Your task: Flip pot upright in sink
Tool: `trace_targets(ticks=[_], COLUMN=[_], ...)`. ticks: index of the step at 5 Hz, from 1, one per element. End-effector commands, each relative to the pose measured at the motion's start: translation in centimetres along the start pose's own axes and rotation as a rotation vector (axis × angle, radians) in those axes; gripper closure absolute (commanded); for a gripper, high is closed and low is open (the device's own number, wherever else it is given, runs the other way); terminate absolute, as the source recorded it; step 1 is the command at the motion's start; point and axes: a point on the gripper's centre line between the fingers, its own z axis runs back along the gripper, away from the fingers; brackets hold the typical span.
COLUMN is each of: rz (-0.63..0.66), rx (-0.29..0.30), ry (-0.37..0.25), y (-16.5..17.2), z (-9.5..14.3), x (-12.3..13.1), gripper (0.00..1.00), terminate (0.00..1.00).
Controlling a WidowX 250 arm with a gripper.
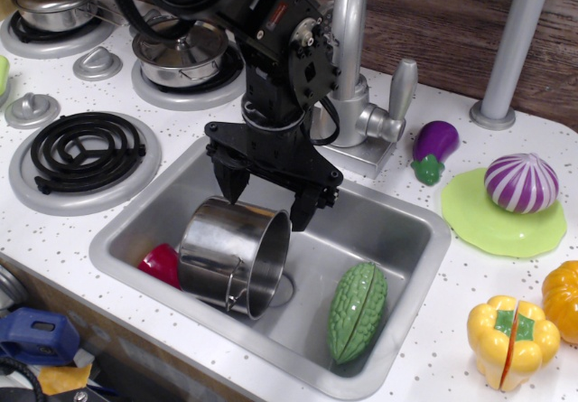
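My pincer (267, 200) hangs spread apart just above the pot (233, 255), gripping nothing. The pot lies tilted on its side in the sink (397, 230), between a red toy (160, 263) and a green gourd (357, 311).

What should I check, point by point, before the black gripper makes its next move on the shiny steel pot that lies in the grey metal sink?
1. Shiny lidless steel pot is not yet upright: ok, it lies tilted on its side, its open mouth facing right.
2. Black gripper is open: ok, its jaws are spread above the pot's upper wall.
3. Gripper touches the pot: cannot tell; the fingertips end very near the rim.
4. Room to stand the pot up: ok, bare floor of the silver-grey sink lies to its right.
5. Neighbours: not ok, a red toy is wedged against the pot's left side; the green ridged gourd toy lies apart.
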Motion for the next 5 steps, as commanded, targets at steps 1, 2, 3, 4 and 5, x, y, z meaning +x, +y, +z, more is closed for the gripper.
trace_targets(ticks=[1, 2, 3, 4, 5], rz=[0.0, -0.035, -0.076, -0.095, -0.113], rx=[0.0, 0.085, 0.216, 0.307, 0.357], ry=[0.0, -0.038, -0.084, -0.13, -0.165], y=[0.0, -0.1, -0.4, -0.7, -0.5], z=[0.0, -0.4, -0.8, -1.3, -1.8], x=[0.0, -0.2, -0.4, -0.7, -0.8], gripper=[0.0, 0.0, 0.0, 0.0, 0.0], terminate=[0.0, 0.0, 0.0, 0.0, 0.0])
